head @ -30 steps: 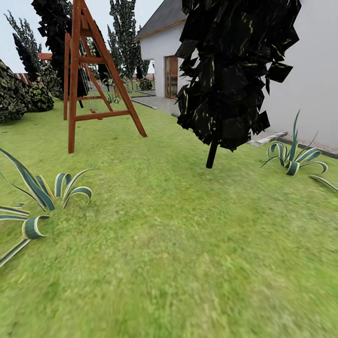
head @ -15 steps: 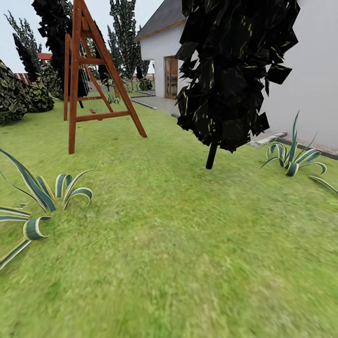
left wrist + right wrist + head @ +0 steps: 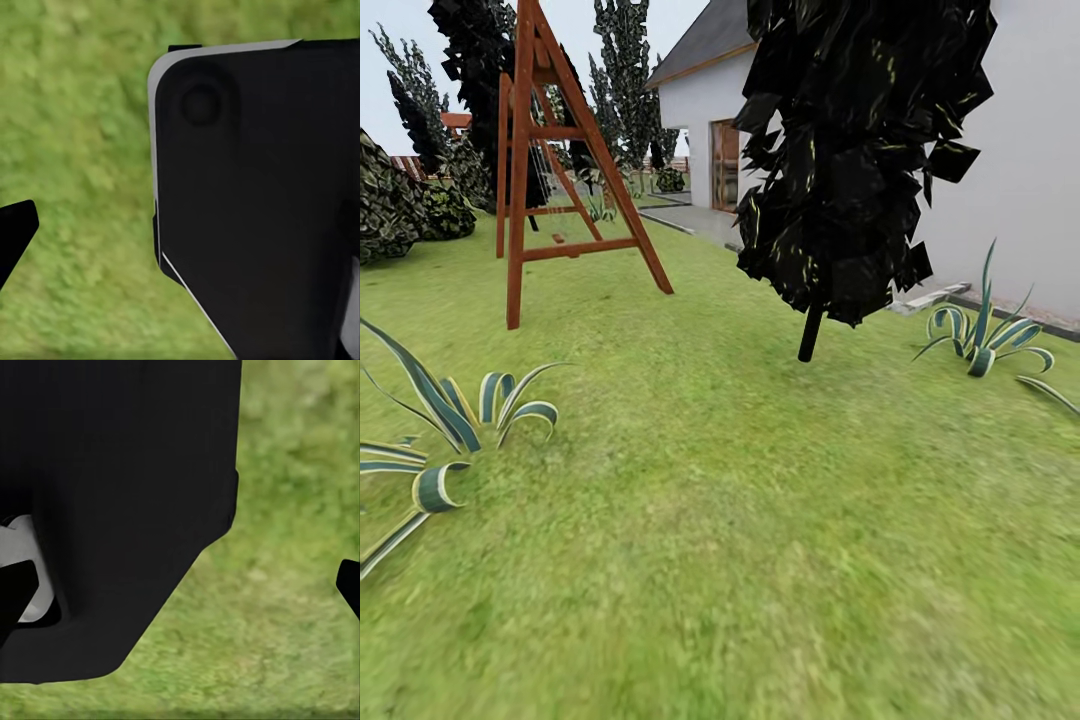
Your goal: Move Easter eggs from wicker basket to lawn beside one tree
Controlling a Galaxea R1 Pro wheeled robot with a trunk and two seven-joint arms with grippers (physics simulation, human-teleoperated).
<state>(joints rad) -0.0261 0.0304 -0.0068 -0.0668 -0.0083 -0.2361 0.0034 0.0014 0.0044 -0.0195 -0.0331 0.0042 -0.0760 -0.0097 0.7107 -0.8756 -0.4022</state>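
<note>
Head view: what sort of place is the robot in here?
A simulated home garden or backyard, it seems. A green lawn fills the foreground, a wooden A-frame swing set stands on it, and a white house with a door rises behind a dark cone-shaped tree.

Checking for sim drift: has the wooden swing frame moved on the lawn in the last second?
No. The wooden swing frame keeps its place against the white house and the lawn; the tiny picture-wide shift is the camera.

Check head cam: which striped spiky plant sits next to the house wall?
The striped plant on the right, beside the grey kerb under the white house wall. The other striped plant stands at the left on open lawn, near the wooden swing frame.
</note>
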